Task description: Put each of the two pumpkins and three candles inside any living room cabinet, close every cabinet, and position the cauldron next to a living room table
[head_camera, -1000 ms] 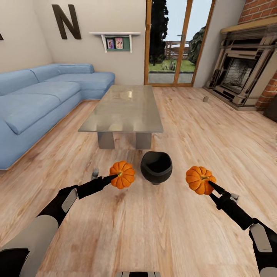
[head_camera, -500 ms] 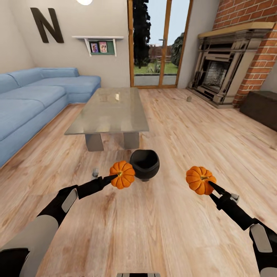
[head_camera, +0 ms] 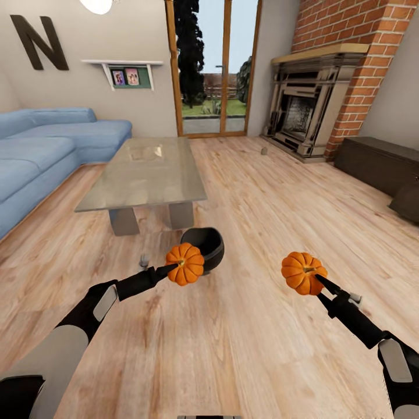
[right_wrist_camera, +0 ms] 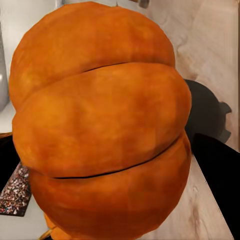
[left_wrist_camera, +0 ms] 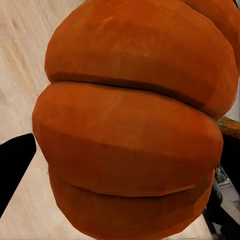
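My left gripper (head_camera: 176,266) is shut on one ribbed orange pumpkin (head_camera: 186,263), held above the floor; it looms close in the left wrist view (left_wrist_camera: 130,125). My right gripper (head_camera: 316,280) is shut on the other pumpkin (head_camera: 301,271), also close in the right wrist view (right_wrist_camera: 100,125). The black cauldron (head_camera: 208,241) stands on the floor just behind the left pumpkin, near the glass table (head_camera: 145,169). The dark brown cabinet (head_camera: 375,163) runs along the right wall. A small stubby candle (head_camera: 263,151) sits on the floor by the fireplace.
A blue sofa (head_camera: 41,157) lines the left side. A brick fireplace (head_camera: 302,110) stands at the back right, beside glass doors (head_camera: 212,70). Open wooden floor (head_camera: 291,198) stretches between the table and the cabinet.
The whole view has swung to the right, bringing the cabinet into sight and pushing the sofa toward the left edge. Both arms and their pumpkins keep the same pose.
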